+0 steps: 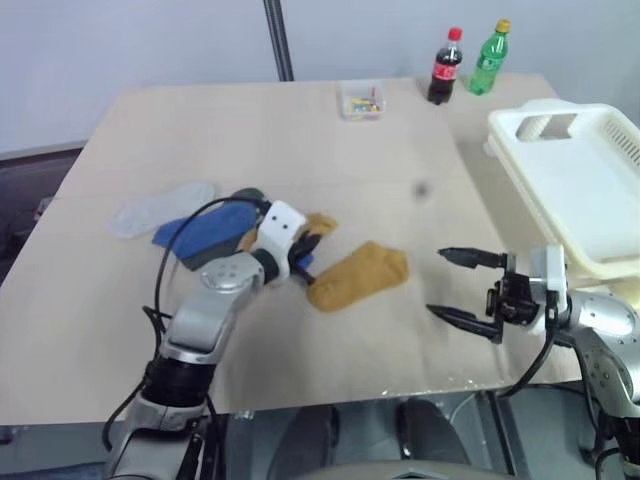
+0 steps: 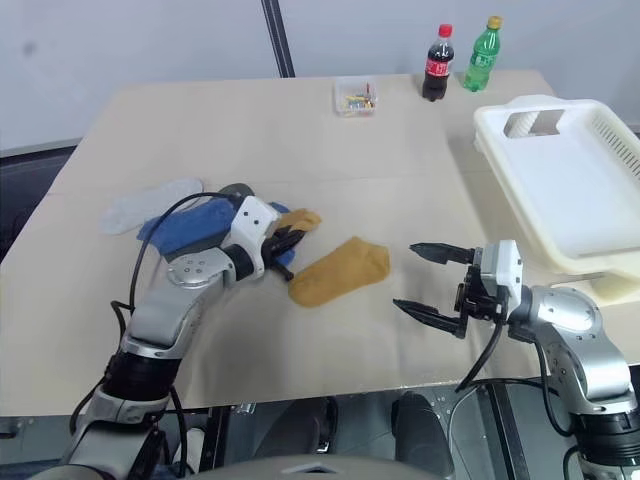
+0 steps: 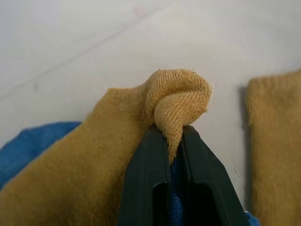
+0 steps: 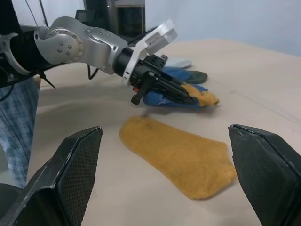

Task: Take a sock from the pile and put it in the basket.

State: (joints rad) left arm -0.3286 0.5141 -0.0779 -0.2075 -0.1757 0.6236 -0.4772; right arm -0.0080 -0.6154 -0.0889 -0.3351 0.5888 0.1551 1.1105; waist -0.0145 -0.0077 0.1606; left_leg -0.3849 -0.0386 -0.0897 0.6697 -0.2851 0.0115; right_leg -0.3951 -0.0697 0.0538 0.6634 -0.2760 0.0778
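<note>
My left gripper is shut on a folded end of a mustard-yellow sock, lifting that end at the right edge of the pile, a heap of blue, white and dark socks. A second yellow sock lies flat on the table just to the right of the pile, between my two grippers. My right gripper stands open and level, pointing left toward that flat sock, with nothing between its fingers. The cream-white basket sits at the table's right edge, behind the right gripper.
A small clear box, a cola bottle and a green bottle stand along the table's far edge. A metal pole rises behind the table. The wooden tabletop lies bare between the pile and the box.
</note>
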